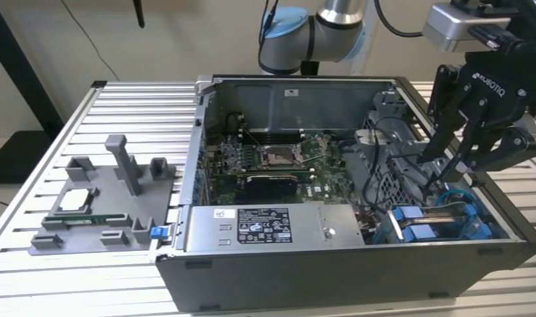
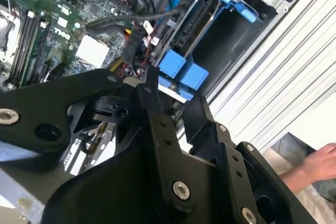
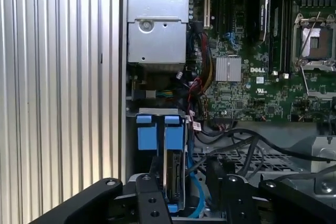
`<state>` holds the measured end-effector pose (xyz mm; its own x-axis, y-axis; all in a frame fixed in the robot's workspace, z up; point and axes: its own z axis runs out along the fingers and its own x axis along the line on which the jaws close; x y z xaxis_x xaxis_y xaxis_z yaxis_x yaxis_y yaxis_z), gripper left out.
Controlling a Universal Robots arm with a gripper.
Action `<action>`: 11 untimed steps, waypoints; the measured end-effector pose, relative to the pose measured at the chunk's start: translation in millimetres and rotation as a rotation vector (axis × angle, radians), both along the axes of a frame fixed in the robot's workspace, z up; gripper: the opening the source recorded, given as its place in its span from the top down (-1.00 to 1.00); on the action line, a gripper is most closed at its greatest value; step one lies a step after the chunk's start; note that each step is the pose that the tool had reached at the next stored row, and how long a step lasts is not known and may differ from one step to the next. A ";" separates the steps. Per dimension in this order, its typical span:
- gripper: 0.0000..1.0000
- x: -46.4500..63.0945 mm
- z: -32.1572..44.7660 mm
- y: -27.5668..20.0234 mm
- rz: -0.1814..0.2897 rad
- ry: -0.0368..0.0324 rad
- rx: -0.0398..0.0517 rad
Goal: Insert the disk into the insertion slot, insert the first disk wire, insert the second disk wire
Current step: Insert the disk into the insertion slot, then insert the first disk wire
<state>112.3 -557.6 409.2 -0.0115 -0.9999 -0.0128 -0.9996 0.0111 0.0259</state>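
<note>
Closest in both wrist views, the gripper (image 3: 189, 182) hangs over the open case (image 1: 338, 264). Its two black fingers (image 3: 148, 195) are spread apart, with nothing pinched between them. Under the gap the disk (image 3: 175, 163) stands on edge inside the slot (image 2: 236, 43). Its blue tabs (image 3: 157, 132) face the power supply (image 3: 157, 30). In the exterior view this spot is in the lower right of the frame, and the fingertips hover just above it, near the disk but apart from it. A blue cable (image 3: 198, 195) curls just beside the disk; whether it is plugged in I cannot tell. Black cables (image 3: 247, 142) run between the slot and the motherboard (image 3: 252, 77). A person's hand (image 2: 321, 162) shows past the slatted table (image 1: 135, 112). A grey fixture (image 1: 100, 198) lies on the table at the exterior view's left.
</note>
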 end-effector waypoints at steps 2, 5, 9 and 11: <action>-1.00 -0.1 0.1 5.3 0.000 -0.0002 0.0002; -1.00 -0.4 -0.6 8.9 0.000 -0.0042 0.0078; -1.00 -0.7 -3.9 12.6 0.000 -0.0168 0.0141; -1.00 -0.9 -4.9 14.8 0.000 -0.0222 0.0216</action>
